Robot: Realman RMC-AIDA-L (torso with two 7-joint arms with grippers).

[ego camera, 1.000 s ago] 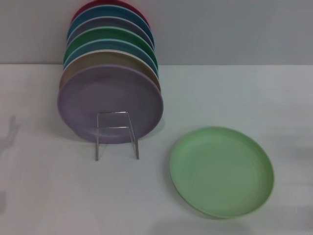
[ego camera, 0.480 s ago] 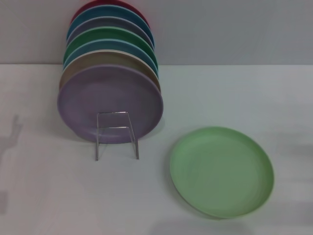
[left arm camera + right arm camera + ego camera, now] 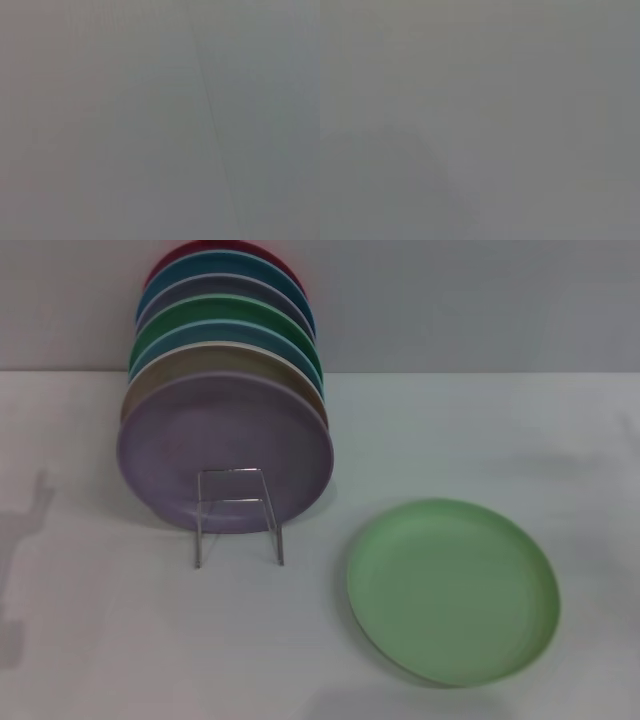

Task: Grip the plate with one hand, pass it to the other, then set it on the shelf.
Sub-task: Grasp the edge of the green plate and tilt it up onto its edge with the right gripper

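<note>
Plate: light mint green, lying flat on the white counter, close to its front edge and towards the right side; nothing touches it.
Shelf: a thin wire rack standing left of centre on the counter, its front loop bare and showing clear against the lilac plate.
Stack in the shelf: plates on edge, one behind another, running towards the back edge: a lilac plate in front, then tan, blue, a darker green plate, grey-blue, blue and red (only their upper rims show).
Gap: the mint plate lies near the rack's right side, apart from it.
Grippers: neither one appears in the head view, and both wrist views give only a plain grey surface, so how far either is open, or what it holds, cannot be told.
Shadows: soft grey patches lie along the counter's left edge.
</note>
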